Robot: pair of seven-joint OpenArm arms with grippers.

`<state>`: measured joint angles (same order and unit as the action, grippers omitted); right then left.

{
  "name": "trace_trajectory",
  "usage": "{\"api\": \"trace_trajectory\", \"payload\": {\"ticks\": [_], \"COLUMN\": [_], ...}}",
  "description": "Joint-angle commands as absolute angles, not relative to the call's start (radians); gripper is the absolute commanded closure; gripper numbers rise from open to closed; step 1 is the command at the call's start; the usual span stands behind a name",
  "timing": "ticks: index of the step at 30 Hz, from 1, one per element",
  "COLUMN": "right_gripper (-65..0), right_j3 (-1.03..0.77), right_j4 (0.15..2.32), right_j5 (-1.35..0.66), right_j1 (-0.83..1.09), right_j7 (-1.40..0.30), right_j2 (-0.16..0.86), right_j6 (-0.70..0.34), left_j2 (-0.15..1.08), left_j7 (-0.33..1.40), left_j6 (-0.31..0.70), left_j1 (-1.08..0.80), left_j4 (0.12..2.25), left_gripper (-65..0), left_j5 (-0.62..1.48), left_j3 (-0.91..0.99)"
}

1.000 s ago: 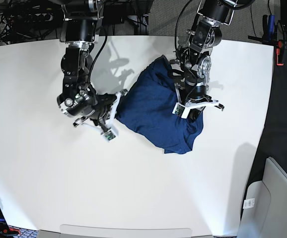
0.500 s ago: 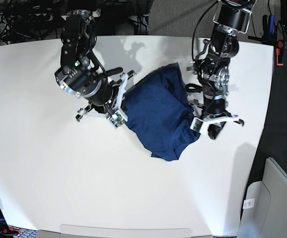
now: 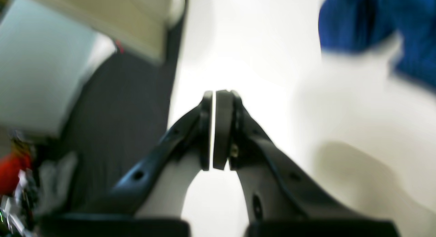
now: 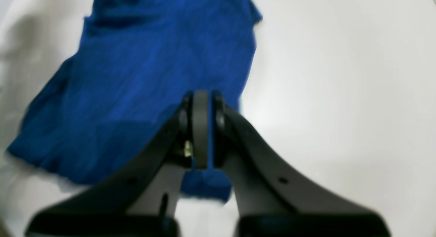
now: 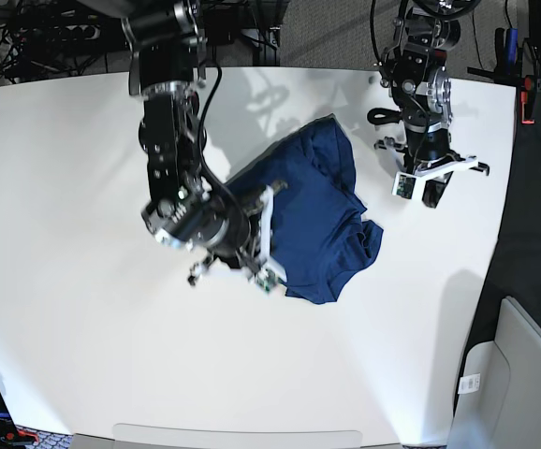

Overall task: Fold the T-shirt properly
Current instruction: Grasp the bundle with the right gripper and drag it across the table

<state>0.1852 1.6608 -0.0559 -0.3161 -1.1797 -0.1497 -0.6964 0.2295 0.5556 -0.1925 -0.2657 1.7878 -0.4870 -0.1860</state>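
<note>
The T-shirt (image 5: 322, 206) is a dark blue crumpled heap in the middle of the white table (image 5: 83, 327), partly spread, with a lobe toward the right. My right gripper (image 5: 256, 234) hovers over the shirt's left edge. In the right wrist view this gripper (image 4: 201, 97) is shut, and the blurred shirt (image 4: 153, 77) lies below and ahead of it, not held. My left gripper (image 5: 432, 194) is off to the shirt's right, apart from it. It shows shut and empty in its wrist view (image 3: 214, 94), with a bit of the shirt (image 3: 374, 19) at the top right.
The table's right edge (image 5: 509, 187) runs close beside my left gripper, with dark floor beyond. A grey bin (image 5: 523, 374) stands at the lower right. Cables and a red-handled tool (image 5: 526, 94) lie behind the far edge.
The left gripper has let go of the shirt and moved away toward the far right. The right arm has swung toward the front along the shirt's left edge. The shirt has settled.
</note>
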Motion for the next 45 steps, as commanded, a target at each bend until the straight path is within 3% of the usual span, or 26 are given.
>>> {"api": "trace_trajectory", "payload": {"ticks": [1, 11, 18, 24, 31, 39, 45], "right_gripper": [-1.1, -1.1, -1.1, -1.1, -1.1, -1.1, -1.0], "right_j3": [0.202, 0.295, 0.429, 0.443, 0.429, 0.232, 0.18], "right_j4": [1.639, 1.276, 1.009, 0.891, 0.877, 0.917, 0.921], "right_j5": [-0.081, -0.194, -0.194, -0.185, -0.173, -0.166, -0.166], "right_j1": [-0.367, -0.578, -0.619, -0.621, -0.621, -0.608, -0.616], "right_j7": [-1.135, -1.078, -0.924, -0.782, -0.723, -0.728, -0.728], "right_j2": [-0.157, -0.157, -0.157, -0.157, -0.122, -0.035, 0.035], "right_j6": [-0.698, -0.698, -0.698, -0.698, -0.698, -0.698, -0.698], "left_j2": [0.239, 0.136, 0.117, 0.117, 0.117, 0.117, 0.117], "left_j7": [0.542, 0.553, 0.553, 0.553, 0.553, 0.553, 0.553], "left_j6": [-0.208, -0.208, -0.208, -0.208, -0.208, -0.208, -0.208], "left_j1": [-0.266, -0.317, -0.318, -0.318, -0.32, -0.32, -0.32], "left_j4": [1.825, 1.896, 1.896, 1.896, 1.896, 1.896, 1.896], "left_gripper": [-0.4, -0.4, -0.4, -0.4, -0.4, -0.4, -0.4], "left_j5": [-0.507, -0.507, -0.509, -0.509, -0.509, -0.509, -0.509], "left_j3": [-0.179, -0.177, -0.179, -0.179, -0.179, -0.179, -0.179]}}
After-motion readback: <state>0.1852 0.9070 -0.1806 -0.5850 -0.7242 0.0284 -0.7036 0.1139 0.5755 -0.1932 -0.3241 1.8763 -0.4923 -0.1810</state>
